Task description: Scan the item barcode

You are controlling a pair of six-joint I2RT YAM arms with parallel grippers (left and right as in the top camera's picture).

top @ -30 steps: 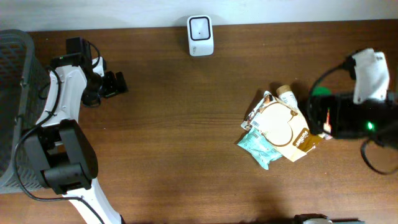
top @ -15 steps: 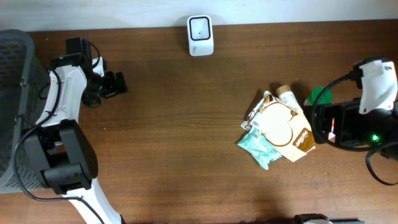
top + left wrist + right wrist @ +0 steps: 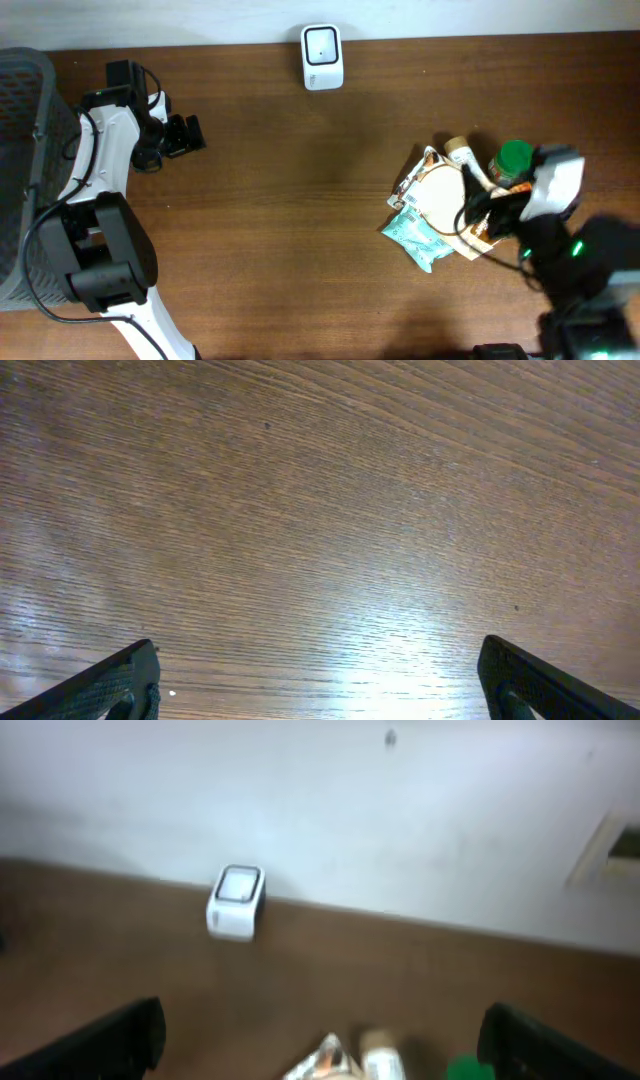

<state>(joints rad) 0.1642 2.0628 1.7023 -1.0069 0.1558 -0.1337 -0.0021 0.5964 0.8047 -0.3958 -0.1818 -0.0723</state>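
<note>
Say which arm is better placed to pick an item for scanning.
Right. The right pincer, open, sits at the edge of the packet pile, scanner visible ahead in its wrist view. The left pincer, also open, hangs over bare table far across, near the basket.

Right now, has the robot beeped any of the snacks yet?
Not yet, it looks like. Done: nothing; the snack packets and green-lidded bottle lie in a pile, away from the white scanner. In hand: nothing; the right gripper is open by the pile, and the left gripper is open over the table. Left: grab one item, show its barcode to the scanner.
</note>
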